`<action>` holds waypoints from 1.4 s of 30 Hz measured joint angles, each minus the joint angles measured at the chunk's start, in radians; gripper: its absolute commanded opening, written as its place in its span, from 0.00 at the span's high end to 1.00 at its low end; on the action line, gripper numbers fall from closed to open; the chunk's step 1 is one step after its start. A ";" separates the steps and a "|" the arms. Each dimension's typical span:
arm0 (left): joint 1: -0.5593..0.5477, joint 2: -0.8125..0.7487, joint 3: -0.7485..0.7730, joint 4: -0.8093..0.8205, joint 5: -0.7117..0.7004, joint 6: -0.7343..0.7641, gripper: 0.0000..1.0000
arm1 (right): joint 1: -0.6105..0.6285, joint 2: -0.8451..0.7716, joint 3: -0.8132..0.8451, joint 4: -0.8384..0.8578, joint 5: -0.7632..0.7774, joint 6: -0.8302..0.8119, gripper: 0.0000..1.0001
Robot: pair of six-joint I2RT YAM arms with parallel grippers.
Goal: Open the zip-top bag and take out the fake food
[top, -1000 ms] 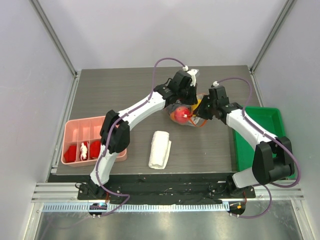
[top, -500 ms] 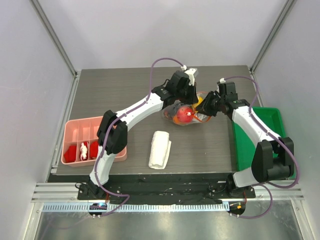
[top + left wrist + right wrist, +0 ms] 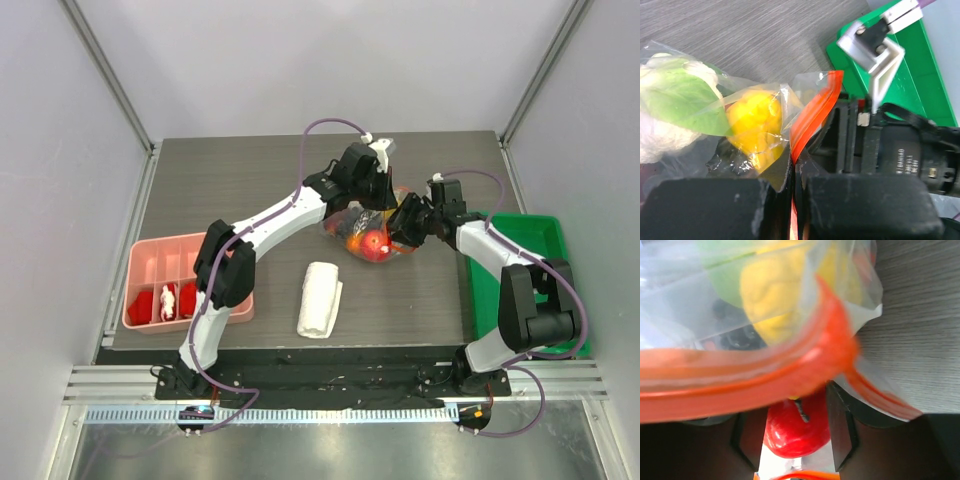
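Observation:
The zip-top bag lies at the middle back of the table with fake food inside. My left gripper is shut on its orange-red zip strip, the strip pinched between the black fingers. A yellow fruit and a green-leafed white piece show through the plastic. My right gripper reaches into the bag's mouth. In the right wrist view its fingers are part open with a red apple beyond them, under the zip strip. A yellow fruit lies deeper in.
A pink compartment tray sits at the left edge. A folded white cloth lies in front of the bag. A green bin stands at the right, close to my right arm.
My right gripper has moved down at the bag's mouth and now sits part open in front of the red apple. The bag shifted slightly toward the front. My left gripper keeps its hold.

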State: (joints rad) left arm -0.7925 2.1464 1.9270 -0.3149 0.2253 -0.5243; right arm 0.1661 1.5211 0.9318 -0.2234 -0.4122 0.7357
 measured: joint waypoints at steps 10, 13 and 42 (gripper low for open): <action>0.000 0.000 -0.002 0.008 0.018 -0.003 1.00 | 0.003 0.000 -0.039 0.108 0.006 0.029 0.92; 0.000 0.000 -0.006 0.010 0.016 -0.002 1.00 | 0.003 0.000 -0.035 0.101 0.007 0.030 0.91; 0.001 -0.002 -0.011 -0.016 -0.017 0.089 1.00 | -0.118 -0.547 0.183 -0.623 0.325 -0.120 0.99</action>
State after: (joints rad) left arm -0.7918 2.1441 1.9160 -0.3309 0.2085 -0.4351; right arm 0.0479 0.9745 1.1145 -0.8459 -0.0868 0.6159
